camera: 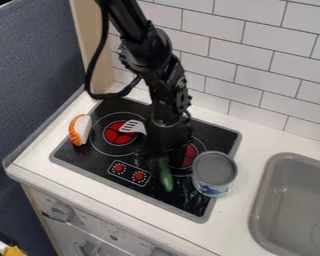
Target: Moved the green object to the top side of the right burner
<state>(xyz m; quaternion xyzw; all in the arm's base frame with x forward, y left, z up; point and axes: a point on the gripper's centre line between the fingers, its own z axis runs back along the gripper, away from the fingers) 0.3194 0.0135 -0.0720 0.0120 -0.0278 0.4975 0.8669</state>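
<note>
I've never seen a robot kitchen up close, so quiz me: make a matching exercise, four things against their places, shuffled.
1. Green object
2. Grey-topped can
3. Slotted spatula
4. Orange-and-white object

A. Partly over the left burner
B. Between knobs and can
C. Near the stove's left edge
D. At the stove's right edge

Pairs: 1-B, 2-D, 3-A, 4-C

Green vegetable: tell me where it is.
In the camera view, the green vegetable is at the stove's right half, between the red knobs and the can.
</note>
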